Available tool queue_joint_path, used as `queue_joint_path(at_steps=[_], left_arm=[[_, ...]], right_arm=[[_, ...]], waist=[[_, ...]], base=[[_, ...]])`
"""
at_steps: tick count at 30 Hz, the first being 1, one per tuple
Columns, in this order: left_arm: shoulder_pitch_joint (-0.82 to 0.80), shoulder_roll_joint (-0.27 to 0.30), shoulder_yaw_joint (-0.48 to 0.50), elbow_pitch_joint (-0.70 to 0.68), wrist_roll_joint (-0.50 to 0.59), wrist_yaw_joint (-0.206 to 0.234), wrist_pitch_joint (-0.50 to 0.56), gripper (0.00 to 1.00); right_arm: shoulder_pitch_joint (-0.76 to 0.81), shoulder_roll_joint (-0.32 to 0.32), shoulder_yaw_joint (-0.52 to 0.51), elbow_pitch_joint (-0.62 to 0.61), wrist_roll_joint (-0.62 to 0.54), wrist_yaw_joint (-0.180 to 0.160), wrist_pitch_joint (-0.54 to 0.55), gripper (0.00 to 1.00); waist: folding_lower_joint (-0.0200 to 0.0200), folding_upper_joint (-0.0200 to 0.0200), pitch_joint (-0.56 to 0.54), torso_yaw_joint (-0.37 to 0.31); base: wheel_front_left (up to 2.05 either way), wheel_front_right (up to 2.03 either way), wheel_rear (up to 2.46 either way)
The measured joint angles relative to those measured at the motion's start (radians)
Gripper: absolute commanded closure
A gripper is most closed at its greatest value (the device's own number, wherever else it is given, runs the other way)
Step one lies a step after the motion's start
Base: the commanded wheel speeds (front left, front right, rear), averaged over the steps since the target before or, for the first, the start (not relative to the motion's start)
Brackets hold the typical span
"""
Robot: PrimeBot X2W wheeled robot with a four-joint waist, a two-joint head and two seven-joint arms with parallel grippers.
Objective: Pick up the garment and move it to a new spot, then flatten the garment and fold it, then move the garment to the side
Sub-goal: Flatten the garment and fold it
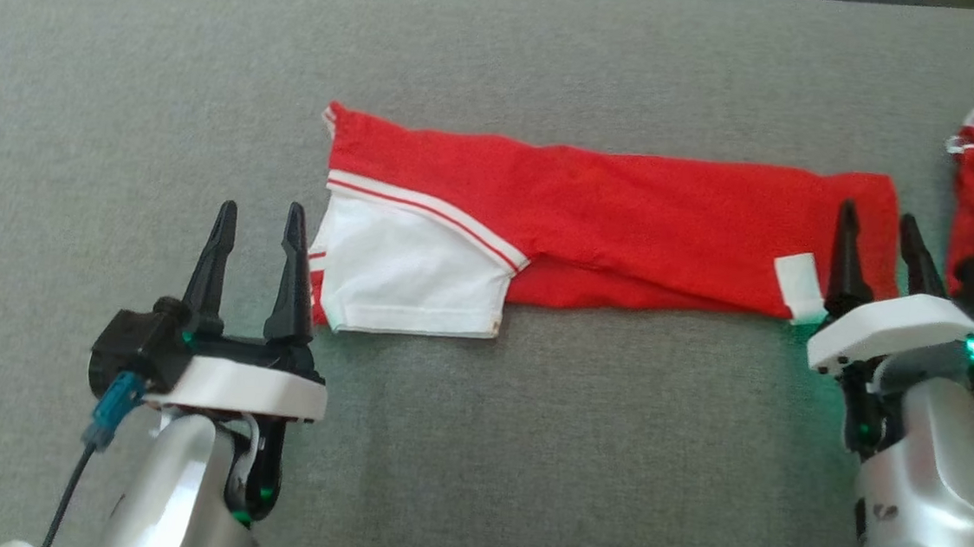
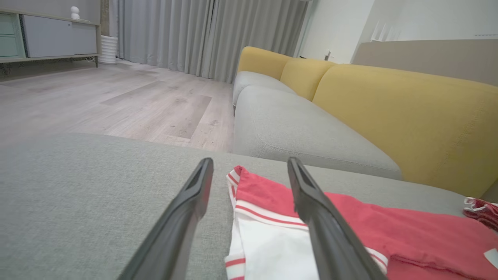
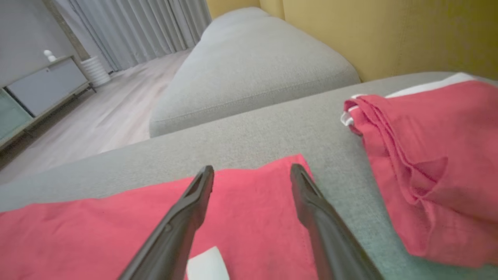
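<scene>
Both pairs of jaws stand wide and hold nothing: from my head I see my left gripper (image 1: 261, 208) at the near left corner of the red and white garment (image 1: 630, 224), a long strip across the grey cushion (image 1: 476, 412), and my right gripper (image 1: 877, 213) over its right end. From the left wrist, my fingers frame its striped left edge. From the right wrist, a second red cloth (image 3: 428, 155) lies right of the strip, apart from it.
</scene>
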Motion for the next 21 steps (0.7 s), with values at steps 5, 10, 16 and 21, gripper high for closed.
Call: queue_joint_path(at_steps=[5, 10, 16, 21], left_arm=[[-0.011, -0.004, -0.002, 0.005, 0.012, -0.001, 0.000, 0.00], [-0.015, -0.007, -0.004, 0.010, 0.015, -0.010, 0.000, 0.00], [-0.020, -0.009, -0.004, 0.011, 0.015, -0.012, 0.000, 0.00], [-0.031, -0.011, -0.002, 0.014, 0.015, -0.012, 0.000, 0.00]], right_arm=[[-0.036, 0.001, -0.121, 0.096, -0.081, 0.000, 0.001, 0.00], [-0.067, 0.001, -0.209, 0.217, -0.136, 0.000, 0.001, 0.00], [-0.152, -0.007, -0.217, 0.336, -0.142, 0.000, -0.005, 0.24], [-0.199, -0.013, -0.166, 0.407, -0.111, 0.000, -0.038, 1.00]], waist=[[0.0000, 0.0000, 0.020, 0.024], [-0.0001, 0.0000, 0.033, 0.040], [-0.0002, 0.0000, 0.044, 0.036], [-0.0002, 0.0000, 0.045, 0.021]], base=[[0.00, 0.00, 0.00], [0.00, 0.00, 0.00], [0.00, 0.00, 0.00], [0.00, 0.00, 0.00]])
